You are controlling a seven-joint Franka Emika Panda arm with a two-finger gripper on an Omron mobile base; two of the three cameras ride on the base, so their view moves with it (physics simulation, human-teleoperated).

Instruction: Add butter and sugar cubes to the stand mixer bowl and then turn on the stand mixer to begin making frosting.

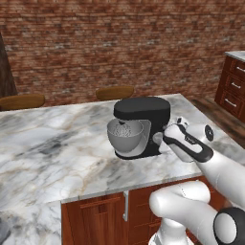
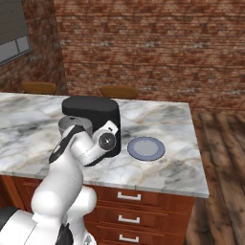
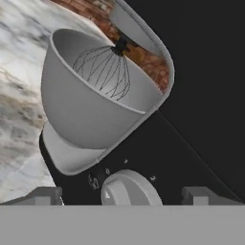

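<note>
The black stand mixer (image 1: pixel 142 115) stands on the marble counter, with the grey stand mixer bowl (image 1: pixel 125 136) under its head. In the hand view the bowl (image 3: pixel 86 105) has a wire whisk (image 3: pixel 106 72) hanging in it, and its bottom is hidden. My gripper (image 3: pixel 124 197) is open, close against the mixer's side, one fingertip (image 3: pixel 45 196) on each side of the round grey knob (image 3: pixel 129 189). From the left base view the gripper (image 1: pixel 159 138) sits at the mixer's right flank. Butter and sugar cubes are out of view.
A flat grey-blue plate (image 2: pixel 146 148) lies bare on the counter (image 2: pixel 162 119) to the right of the mixer. Two wooden stools (image 1: pixel 115 92) (image 1: pixel 21 101) stand behind the counter. Dark wood drawers (image 1: pixel 234 86) are at the far right.
</note>
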